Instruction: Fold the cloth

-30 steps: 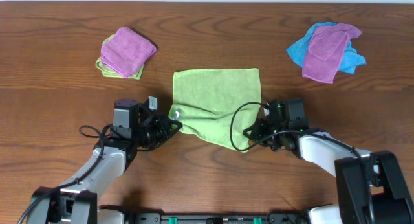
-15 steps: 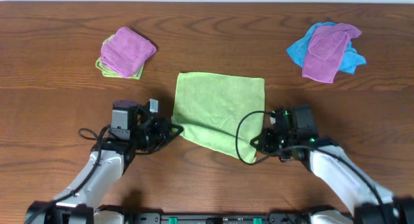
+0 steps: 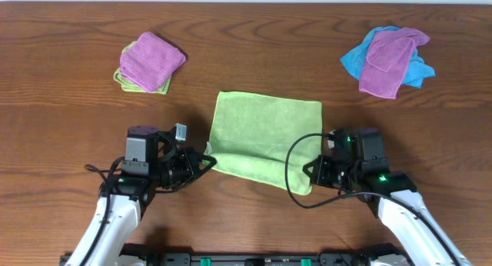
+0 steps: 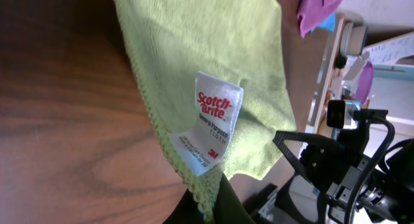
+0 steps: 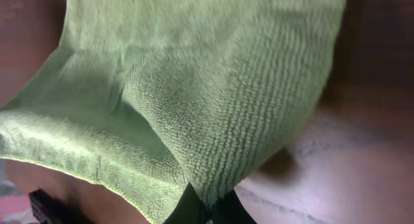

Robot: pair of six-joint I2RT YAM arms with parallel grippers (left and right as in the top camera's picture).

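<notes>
The lime-green cloth (image 3: 265,135) lies in the middle of the table, its near edge lifted. My left gripper (image 3: 206,160) is shut on the near left corner, where the white tag (image 4: 211,123) hangs in the left wrist view (image 4: 194,43). My right gripper (image 3: 309,177) is shut on the near right corner; the cloth fills the right wrist view (image 5: 213,88) and drapes down from the fingers (image 5: 208,208).
A folded purple cloth (image 3: 151,58) lies on a green one (image 3: 125,80) at the far left. At the far right a purple cloth (image 3: 388,58) lies on a bright blue cloth (image 3: 355,60). The table is brown wood (image 3: 61,128).
Both grippers have pulled back toward the near edge and a little right, holding the cloth's near corners. The cloth has shifted right and its far edge has moved nearer.
</notes>
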